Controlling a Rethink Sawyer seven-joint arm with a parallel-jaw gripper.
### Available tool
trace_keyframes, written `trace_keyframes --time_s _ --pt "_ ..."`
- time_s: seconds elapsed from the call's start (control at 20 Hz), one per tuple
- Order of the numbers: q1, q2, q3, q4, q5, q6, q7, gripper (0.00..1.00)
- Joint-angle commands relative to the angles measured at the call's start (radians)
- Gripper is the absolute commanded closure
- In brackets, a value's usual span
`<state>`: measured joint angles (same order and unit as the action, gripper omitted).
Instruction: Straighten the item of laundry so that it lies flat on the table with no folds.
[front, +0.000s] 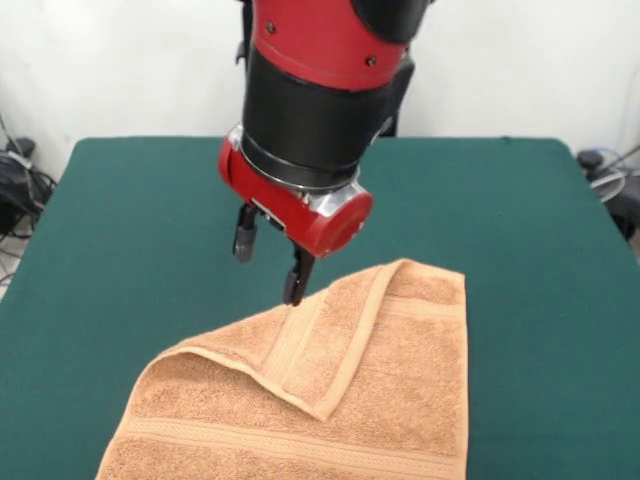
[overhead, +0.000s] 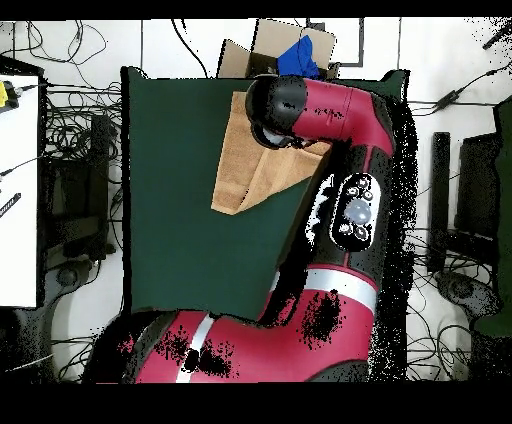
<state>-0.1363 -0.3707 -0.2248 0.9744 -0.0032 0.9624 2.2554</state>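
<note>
Orange-tan terry-cloth towel (front: 330, 400), roughly square with woven border bands, lying at the near edge of the dark green cloth-covered rectangular worktop (front: 130, 220) in the front view, running out of the picture at the bottom. Folded: one corner turned over onto the rest, forming a triangular flap whose point sits near the towel's middle. Far right corner flat and pointing toward the pedestal side. Red and black arm (front: 320, 90) coming down from above, ending in the gripper (front: 268, 262) with two dark fingers (front: 244, 233) pointing downward. Jaws spread apart and released, grasping nothing; one fingertip just at the far edge of the folded flap, the other over bare green cloth beside it. Cannot tell whether the lower tip touches the towel.

Seen from overhead: same towel (overhead: 250, 175) near the top edge of the worktop (overhead: 180, 200), its upper right part hidden under the arm's wrist (overhead: 280, 110). Lower corner of the towel pointing down toward the robot's base. Arm (overhead: 345, 200) sweeping up from the bottom along the worktop's right side. Jaws themselves hidden beneath the wrist here. Brown cardboard box (overhead: 285, 45) with a blue item (overhead: 300, 58) just beyond the worktop's top edge.
</note>
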Motion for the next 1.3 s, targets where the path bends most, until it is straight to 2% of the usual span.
trace_keyframes --time_s 0.05,0.3,0.5,0.95,1.3 --pt "0.09 0.067 -0.097 0.082 0.057 0.029 0.528 0.0" --pt "0.106 0.095 -0.116 0.116 0.098 -0.061 0.589 0.0" --pt "0.119 0.117 -0.135 0.106 0.093 -0.121 0.618 0.0" --pt "0.096 0.127 -0.083 0.141 0.116 -0.23 0.633 0.0" --pt "0.111 0.134 -0.091 0.171 0.132 -0.283 0.647 0.0"
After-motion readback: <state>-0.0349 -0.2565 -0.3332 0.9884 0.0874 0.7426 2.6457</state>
